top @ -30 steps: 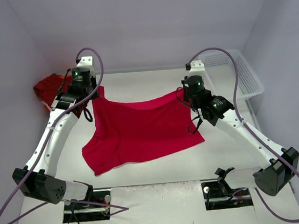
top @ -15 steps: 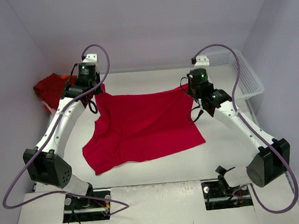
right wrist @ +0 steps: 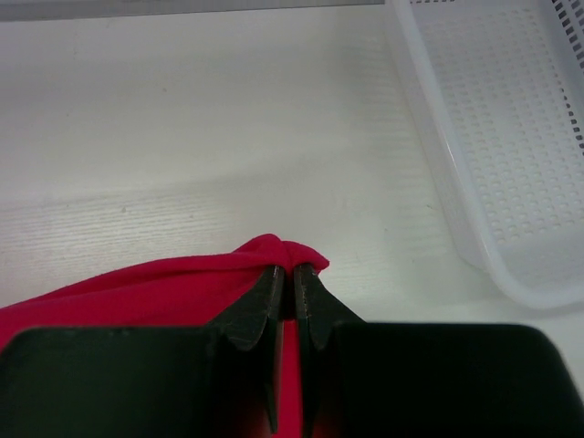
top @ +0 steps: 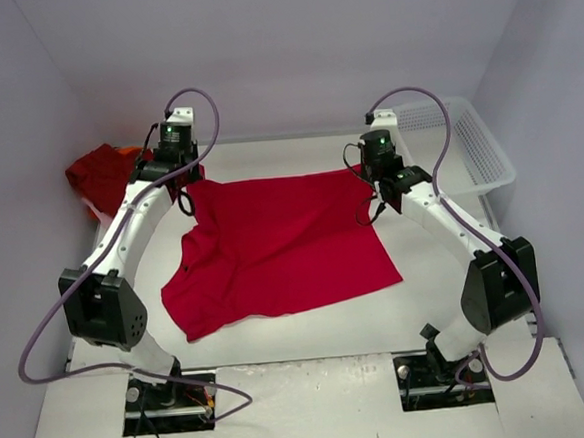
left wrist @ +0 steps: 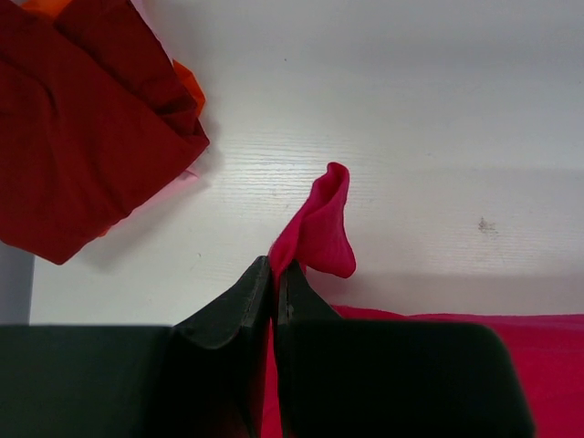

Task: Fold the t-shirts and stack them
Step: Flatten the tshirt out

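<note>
the left fingers [left wrist: 269,278] are closed on a far corner of the bright red t-shirt [top: 274,245]. a small flap of the cloth stands out just beyond their tips. the right fingers [right wrist: 281,278] are also closed, and they pinch the other far corner of the same shirt, with a little fold of cloth showing at the tips.

between the two pairs of fingers the far edge of the shirt runs almost straight. from this edge the shirt spreads back toward the arm bases and lies open on the tabletop [top: 311,343]. one sleeve points out on the near left side. whether the pinched edge is lifted or touches the tabletop, i cannot tell.

to the left of the left fingers, apart from them, there is a darker red t-shirt bundle [left wrist: 82,119]. it does not touch the bright shirt. a bit of orange cloth [left wrist: 189,84] shows at the edge of this bundle.

to the right of the right fingers and a little beyond them stands a white mesh basket [right wrist: 493,137], apart from the shirt.
</note>
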Controlling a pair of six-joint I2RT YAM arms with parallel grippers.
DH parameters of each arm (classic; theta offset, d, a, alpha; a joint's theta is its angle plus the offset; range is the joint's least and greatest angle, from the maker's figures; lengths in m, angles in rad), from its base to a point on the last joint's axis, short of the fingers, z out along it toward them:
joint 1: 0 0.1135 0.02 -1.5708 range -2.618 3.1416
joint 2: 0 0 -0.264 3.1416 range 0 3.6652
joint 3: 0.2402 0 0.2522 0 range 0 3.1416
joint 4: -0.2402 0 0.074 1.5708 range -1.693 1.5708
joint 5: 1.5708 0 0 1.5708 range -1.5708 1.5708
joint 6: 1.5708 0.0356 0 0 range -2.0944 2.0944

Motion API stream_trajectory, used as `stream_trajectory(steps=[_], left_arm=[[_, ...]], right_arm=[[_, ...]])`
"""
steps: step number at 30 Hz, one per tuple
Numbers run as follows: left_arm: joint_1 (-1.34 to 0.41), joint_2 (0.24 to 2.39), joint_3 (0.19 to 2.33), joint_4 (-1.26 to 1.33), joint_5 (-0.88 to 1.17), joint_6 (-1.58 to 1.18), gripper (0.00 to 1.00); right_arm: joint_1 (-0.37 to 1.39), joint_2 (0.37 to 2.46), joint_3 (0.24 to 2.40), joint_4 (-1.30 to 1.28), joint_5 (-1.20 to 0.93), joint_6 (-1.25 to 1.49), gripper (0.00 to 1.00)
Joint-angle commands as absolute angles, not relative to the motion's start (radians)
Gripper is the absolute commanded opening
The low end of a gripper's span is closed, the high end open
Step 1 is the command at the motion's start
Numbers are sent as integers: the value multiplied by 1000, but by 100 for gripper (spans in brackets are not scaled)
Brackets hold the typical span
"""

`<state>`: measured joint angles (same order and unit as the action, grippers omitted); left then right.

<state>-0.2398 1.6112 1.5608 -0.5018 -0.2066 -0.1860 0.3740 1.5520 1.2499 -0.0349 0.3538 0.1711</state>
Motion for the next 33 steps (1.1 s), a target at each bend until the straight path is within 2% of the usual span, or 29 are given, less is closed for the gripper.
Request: stream_trajectory(steps=[1, 33], left_arm=[[-226, 1620, 1632, -417, -216, -169, 0], [-140, 1951, 1907, -402, -175, -163, 0]], right_arm=[[353, 1557, 1307, 61, 374, 153, 0], [282, 1853, 1491, 155, 341, 132, 0]])
